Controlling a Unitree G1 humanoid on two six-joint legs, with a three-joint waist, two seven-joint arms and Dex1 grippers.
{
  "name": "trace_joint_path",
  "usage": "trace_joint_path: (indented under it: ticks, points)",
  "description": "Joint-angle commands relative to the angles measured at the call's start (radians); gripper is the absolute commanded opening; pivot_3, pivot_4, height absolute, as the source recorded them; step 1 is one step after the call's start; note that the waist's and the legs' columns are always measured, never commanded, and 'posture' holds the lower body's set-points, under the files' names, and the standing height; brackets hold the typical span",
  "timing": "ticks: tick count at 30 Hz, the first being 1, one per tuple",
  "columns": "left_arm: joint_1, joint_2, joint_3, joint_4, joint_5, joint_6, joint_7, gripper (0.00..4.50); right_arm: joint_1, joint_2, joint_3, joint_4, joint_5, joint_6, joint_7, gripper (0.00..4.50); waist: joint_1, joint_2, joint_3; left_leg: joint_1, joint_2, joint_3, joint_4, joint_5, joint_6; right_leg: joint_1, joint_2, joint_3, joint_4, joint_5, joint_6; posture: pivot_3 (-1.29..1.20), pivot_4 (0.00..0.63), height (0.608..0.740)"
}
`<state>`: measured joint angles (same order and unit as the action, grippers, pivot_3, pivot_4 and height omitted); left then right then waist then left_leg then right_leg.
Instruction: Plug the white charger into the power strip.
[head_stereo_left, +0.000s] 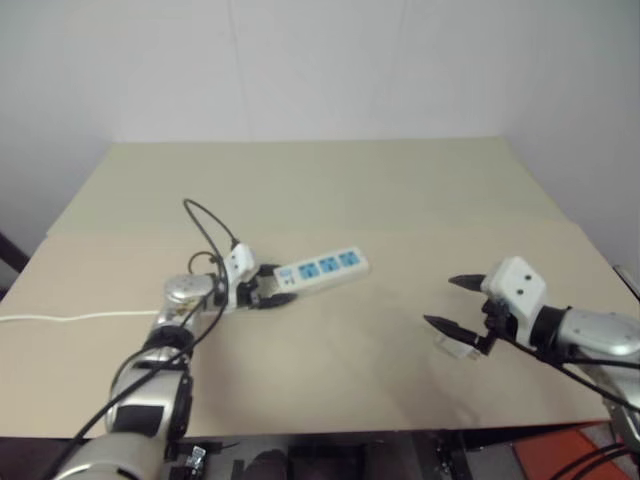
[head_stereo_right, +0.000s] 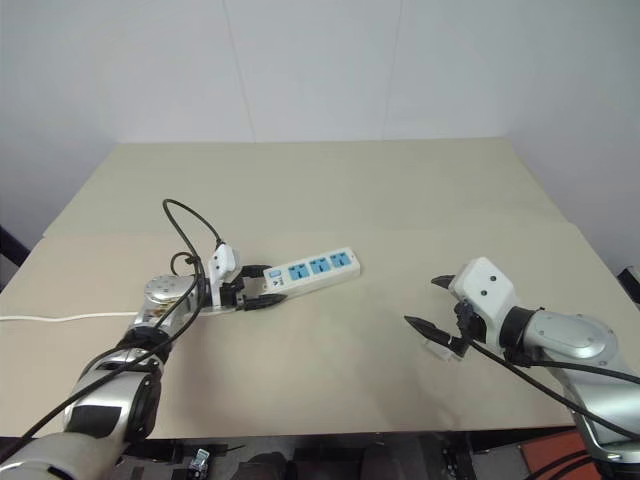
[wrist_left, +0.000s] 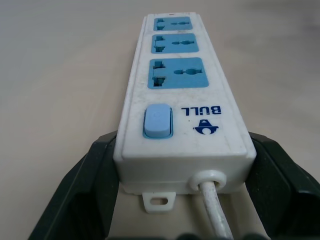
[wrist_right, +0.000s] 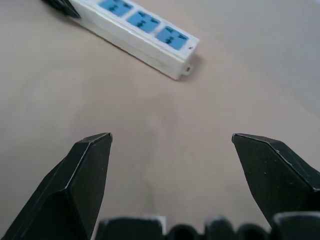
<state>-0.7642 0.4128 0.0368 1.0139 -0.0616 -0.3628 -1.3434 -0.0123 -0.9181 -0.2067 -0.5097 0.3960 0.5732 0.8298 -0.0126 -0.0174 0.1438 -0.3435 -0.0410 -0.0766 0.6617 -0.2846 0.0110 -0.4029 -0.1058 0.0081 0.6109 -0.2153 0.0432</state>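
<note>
Beige desk (head_stereo_left: 400, 330) under a white wall: the left gripper (head_stereo_right: 262, 285) has its jaws clamped on the cord end of the power strip (head_stereo_right: 310, 268), while the right gripper (head_stereo_right: 428, 304) hangs with jaws wide, the strip well beyond their tips

Left gripper (head_stereo_right: 262, 285) jaws clamped on the strip; right gripper (head_stereo_right: 428, 304) jaws spread wide.

The strip (head_stereo_right: 305, 270) is a long white bar lying flat on the bench (head_stereo_right: 330, 190), angled, with three blue socket faces in a row, a pale blue switch and a thin white cord (wrist_left: 214, 212) leaving its switch end. Its switch end sits between the left tool's (head_stereo_right: 258, 285) black fingers.
</note>
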Motion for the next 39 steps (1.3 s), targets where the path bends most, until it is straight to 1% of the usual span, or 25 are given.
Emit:
trace_joint_path:
  ticks: [1,5,7,8,11,14,15,19,24,29,33,39]
  points:
    - [0.035,0.036,-0.017,-0.136,-0.05,0.007,-0.098,3.27,-0.012,-0.071,-0.011,-0.042,0.032,0.075,0.048,4.5,0.0,0.0,0.0,0.0,0.0,0.0,0.0,0.0,0.0,0.0,0.0,0.0,0.0,0.0,0.0,0.0,0.15,0.74]
    - [0.09,0.038,-0.023,-0.239,-0.101,0.063,-0.147,3.27,-0.081,-0.203,0.036,-0.149,0.053,0.235,0.065,4.5,0.0,0.001,0.0,-0.001,0.001,0.0,0.0,0.0,0.0,-0.001,0.0,0.0,0.0,0.0,0.0,0.0,0.15,0.74]
    - [0.114,0.042,-0.037,-0.269,-0.098,0.061,-0.154,3.27,-0.172,-0.28,0.097,-0.196,0.103,0.41,0.067,4.5,0.0,0.001,0.0,-0.001,0.001,-0.001,0.0,0.0,0.0,-0.001,0.001,0.0,0.0,0.0,0.0,0.0,0.15,0.74]
    - [0.124,0.043,-0.044,-0.28,-0.095,0.059,-0.156,3.27,-0.232,-0.301,0.133,-0.204,0.132,0.503,0.062,4.5,0.0,0.001,0.0,-0.001,0.002,-0.001,0.0,0.0,0.0,-0.002,0.001,0.0,0.0,0.0,0.0,0.0,0.15,0.74]
    - [0.146,0.04,-0.051,-0.31,-0.103,0.071,-0.154,3.27,-0.4,-0.291,0.229,-0.189,0.199,0.704,0.047,4.5,0.001,0.0,0.0,-0.001,0.002,-0.002,0.0,0.0,0.0,-0.001,0.001,0.0,-0.001,0.0,-0.001,0.0,0.15,0.74]
    - [0.164,0.037,-0.06,-0.34,-0.112,0.087,-0.153,3.27,-0.537,-0.266,0.35,-0.147,0.214,0.842,0.035,4.5,0.002,0.0,0.0,-0.003,0.002,-0.002,0.0,0.0,0.0,-0.003,0.001,-0.001,-0.001,0.001,-0.001,0.0,0.15,0.74]
    - [0.166,0.038,-0.063,-0.345,-0.113,0.089,-0.153,3.27,-0.564,-0.258,0.373,-0.136,0.216,0.864,0.03,4.5,0.004,0.0,0.0,-0.003,0.002,-0.002,0.0,0.0,0.0,-0.003,0.001,-0.001,-0.002,0.001,-0.001,0.0,0.15,0.74]
    - [0.176,0.039,-0.071,-0.373,-0.122,0.103,-0.15,3.27,-0.687,-0.207,0.535,-0.029,0.157,0.925,-0.025,4.5,0.006,0.001,0.0,-0.006,0.001,-0.002,0.0,0.0,0.0,-0.006,0.0,0.0,-0.001,0.001,-0.001,0.0,0.15,0.74]
    - [0.186,0.043,-0.08,-0.389,-0.122,0.105,-0.144,3.27,-0.777,-0.18,0.676,0.057,0.106,0.93,-0.054,4.5,0.007,0.001,0.0,-0.011,0.001,-0.002,0.001,0.0,0.0,-0.014,0.0,0.0,0.001,0.001,-0.002,0.0,0.15,0.74]
    - [0.202,0.048,-0.083,-0.404,-0.125,0.106,-0.135,3.27,-0.817,-0.18,0.75,0.125,0.068,0.923,-0.05,4.5,0.006,0.001,-0.001,-0.013,0.001,0.0,0.001,0.0,0.0,-0.017,0.0,0.001,0.001,0.002,-0.002,0.0,0.15,0.74]
    - [0.211,0.052,-0.086,-0.411,-0.119,0.1,-0.127,3.27,-0.836,-0.195,0.806,0.132,0.056,0.912,-0.023,4.5,0.004,0.002,-0.001,-0.013,0.001,0.0,0.001,0.0,0.0,-0.017,0.0,0.001,0.001,0.002,-0.002,0.0,0.15,0.74]
    - [0.212,0.049,-0.088,-0.42,-0.124,0.107,-0.122,3.27,-0.833,-0.155,0.8,0.148,0.056,0.953,-0.032,4.5,0.001,0.002,-0.001,-0.013,0.001,0.0,0.001,0.0,0.0,-0.017,0.0,0.001,0.001,0.002,-0.002,0.0,0.15,0.74]
